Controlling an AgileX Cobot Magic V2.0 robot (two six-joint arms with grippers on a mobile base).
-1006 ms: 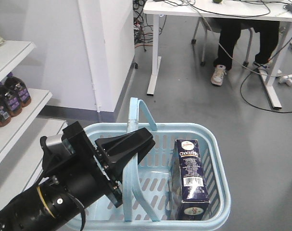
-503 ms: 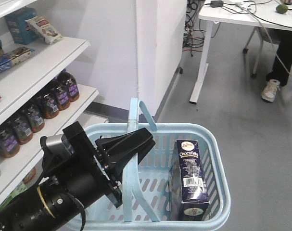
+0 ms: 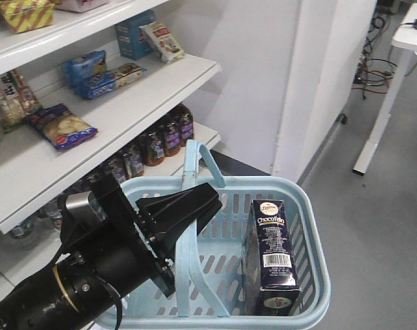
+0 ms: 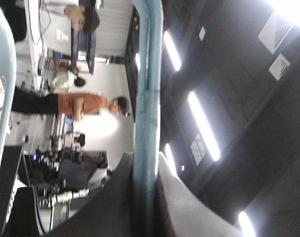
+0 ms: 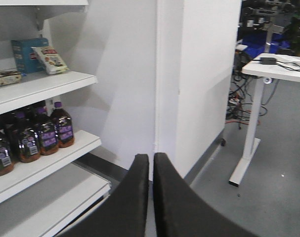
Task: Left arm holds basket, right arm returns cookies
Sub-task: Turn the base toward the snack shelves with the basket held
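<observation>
The light blue basket (image 3: 310, 223) hangs low in the front view. My left gripper (image 3: 209, 198) is shut on the basket's hoop handle (image 3: 192, 161), which stands upright. In the left wrist view the handle (image 4: 148, 74) runs straight up between the two black fingers of the left gripper (image 4: 146, 163). The dark navy cookies carton (image 3: 273, 251) stands on end inside the basket at its right side. My right gripper (image 5: 150, 157) shows only in the right wrist view. It is shut and empty, in the air, facing a white pillar and the shelves.
White shelves (image 3: 126, 110) fill the left, with snack packs (image 3: 60, 126) above and dark sauce bottles (image 3: 168, 134) below. The bottles also show in the right wrist view (image 5: 38, 136). A white pillar (image 3: 332, 82) stands behind the basket. A white desk leg (image 3: 376, 130) is at far right.
The whole view has swung left: the shelves have come into view, and the desk and seated person have slid out to the right. The left grip and the carton are unchanged.
</observation>
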